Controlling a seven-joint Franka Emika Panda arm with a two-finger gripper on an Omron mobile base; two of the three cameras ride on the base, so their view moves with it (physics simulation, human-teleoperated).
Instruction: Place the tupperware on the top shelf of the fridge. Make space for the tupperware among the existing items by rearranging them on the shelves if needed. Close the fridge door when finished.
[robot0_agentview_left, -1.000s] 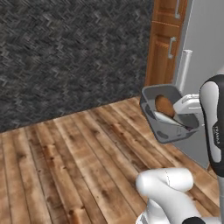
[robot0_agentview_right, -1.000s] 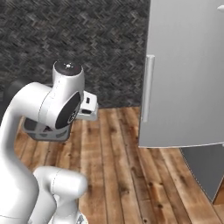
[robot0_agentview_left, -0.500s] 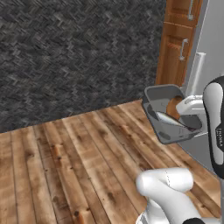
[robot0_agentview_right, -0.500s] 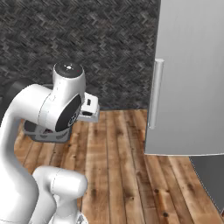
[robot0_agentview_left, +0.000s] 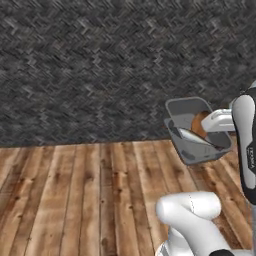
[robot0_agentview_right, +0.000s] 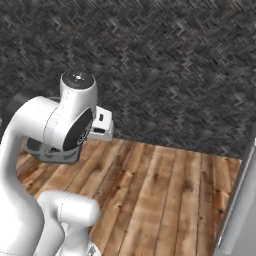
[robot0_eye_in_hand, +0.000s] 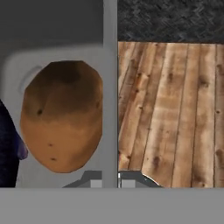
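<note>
The tupperware (robot0_agentview_left: 186, 111) hangs in the air, tilted, at the right of the left base view, with an orange-brown food piece (robot0_agentview_left: 200, 121) inside. My gripper (robot0_agentview_left: 209, 125) is shut on its rim. In the hand view the fingertips (robot0_eye_in_hand: 92, 180) pinch the tub's grey wall (robot0_eye_in_hand: 110, 87), and the brown food (robot0_eye_in_hand: 61, 116) lies to the left of it. From the right base view the tub (robot0_agentview_right: 47, 151) peeks out below my arm. A sliver of the fridge (robot0_agentview_right: 248, 200) with its bar handle (robot0_agentview_right: 235, 220) shows at the lower right edge. The top shelf and the existing items are out of view.
A dark herringbone wall (robot0_agentview_left: 100, 65) spans the background. Wooden plank floor (robot0_agentview_left: 75, 190) stretches below the tub and to the left. My own white arm (robot0_agentview_right: 55, 125) blocks the left part of the right base view.
The whole picture has swung, so the camera has turned: the fridge and the wooden cabinets have slid off to the right. The tub stays in my shut gripper.
</note>
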